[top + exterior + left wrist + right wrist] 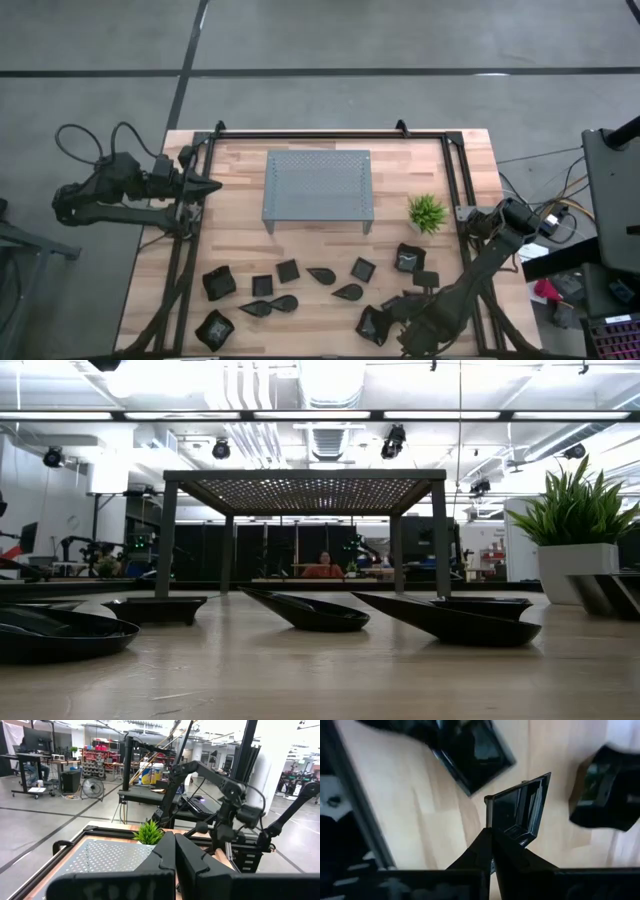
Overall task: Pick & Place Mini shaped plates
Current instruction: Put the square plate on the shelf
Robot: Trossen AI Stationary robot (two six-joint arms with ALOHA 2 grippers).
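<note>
Several small black plates, square and teardrop-shaped, lie flat along the near half of the table, and the low view shows some of them. My right gripper is near the table's near right edge, shut on one square plate. My left gripper is shut and holds nothing. It waits at the table's left edge, level with the rack, and its closed fingers show in the left wrist view. My right gripper pinches the square plate by its raised rim, close to a corner, between the two fingers. The fingers point almost straight down onto it, the arm reaching in from the table's right side. The plate sits tilted in the hold, its hollow side facing the wrist camera and its far corner over the bare wood.
A grey perforated metal rack stands at the middle of the far half. A small green plant in a white pot is to its right. Two square plates lie close to the held one. A black frame rims the table.
</note>
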